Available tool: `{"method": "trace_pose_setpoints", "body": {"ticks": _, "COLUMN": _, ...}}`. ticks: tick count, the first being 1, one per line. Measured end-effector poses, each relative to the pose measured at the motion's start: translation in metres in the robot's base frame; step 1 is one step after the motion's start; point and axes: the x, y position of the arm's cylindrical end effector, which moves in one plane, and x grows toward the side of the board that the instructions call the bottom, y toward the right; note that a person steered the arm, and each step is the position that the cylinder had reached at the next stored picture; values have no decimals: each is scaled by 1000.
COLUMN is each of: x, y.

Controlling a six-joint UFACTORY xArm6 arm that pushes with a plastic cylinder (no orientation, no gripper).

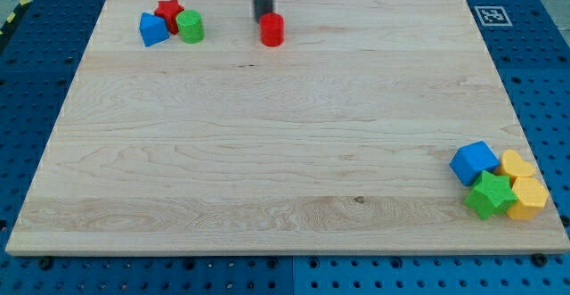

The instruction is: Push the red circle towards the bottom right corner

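The red circle (272, 29) stands near the top edge of the wooden board (285, 152), a little left of the middle. My tip (264, 18) comes down from the view's top and ends just above and to the left of the red circle, touching or almost touching it. The bottom right corner holds a cluster of a blue cube (474, 162), a green star (491, 194) and two yellow blocks (516, 165) (529, 197).
At the top left sit a blue block (153, 30), a red star (168, 12) and a green cylinder (190, 27), close together. A printed marker tag (491, 15) is at the board's top right corner. Blue pegboard surrounds the board.
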Motion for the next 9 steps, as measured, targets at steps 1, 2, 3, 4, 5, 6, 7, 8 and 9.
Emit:
{"method": "trace_pose_setpoints", "body": {"ticks": 1, "x": 51, "y": 72}}
{"method": "trace_pose_setpoints", "body": {"ticks": 2, "x": 77, "y": 106}}
{"method": "trace_pose_setpoints", "body": {"ticks": 3, "x": 23, "y": 97}}
{"method": "trace_pose_setpoints", "body": {"ticks": 4, "x": 1, "y": 62}}
{"method": "trace_pose_setpoints", "body": {"ticks": 5, "x": 40, "y": 48}}
{"method": "trace_pose_setpoints", "body": {"ticks": 6, "x": 109, "y": 50}}
{"method": "trace_pose_setpoints", "body": {"ticks": 7, "x": 110, "y": 50}}
{"method": "trace_pose_setpoints", "body": {"ticks": 8, "x": 48, "y": 50}}
{"method": "trace_pose_setpoints", "body": {"ticks": 9, "x": 2, "y": 28}}
